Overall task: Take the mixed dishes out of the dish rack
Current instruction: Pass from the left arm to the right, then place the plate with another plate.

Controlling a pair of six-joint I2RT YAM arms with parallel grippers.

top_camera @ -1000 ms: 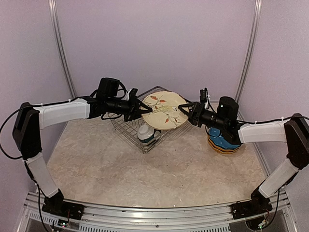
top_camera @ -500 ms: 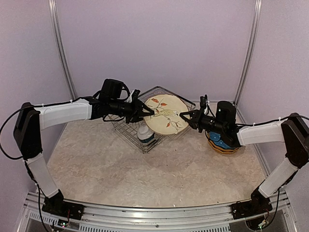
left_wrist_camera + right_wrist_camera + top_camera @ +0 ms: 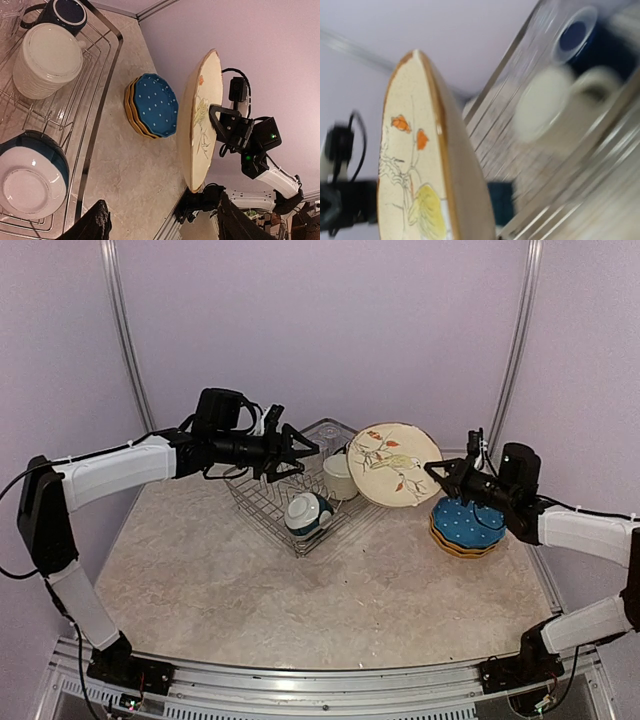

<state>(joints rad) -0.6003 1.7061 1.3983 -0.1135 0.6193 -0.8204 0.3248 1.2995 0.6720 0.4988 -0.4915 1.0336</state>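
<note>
My right gripper (image 3: 436, 471) is shut on the rim of the cream bird-pattern plate (image 3: 395, 462), which it holds on edge in the air just right of the dish rack (image 3: 262, 508). The same plate (image 3: 415, 170) fills the right wrist view. My left gripper (image 3: 300, 451) hangs open over the rack's back, apart from the plate (image 3: 200, 120). In the rack are a teal-and-white bowl (image 3: 306, 515), a cream mug (image 3: 340, 476) and a navy mug (image 3: 67, 11). A blue dotted plate (image 3: 465, 524) tops yellow plates (image 3: 129, 106) on the table.
A clear glass (image 3: 10, 15) stands at the rack's far corner. The plate stack lies close to the right wall frame (image 3: 515, 350). Bare marble tabletop (image 3: 300, 600) stretches in front of the rack.
The left gripper has let go of the bird plate and opened, staying over the rack. The right gripper closed on the plate and carried it right, away from the rack.
</note>
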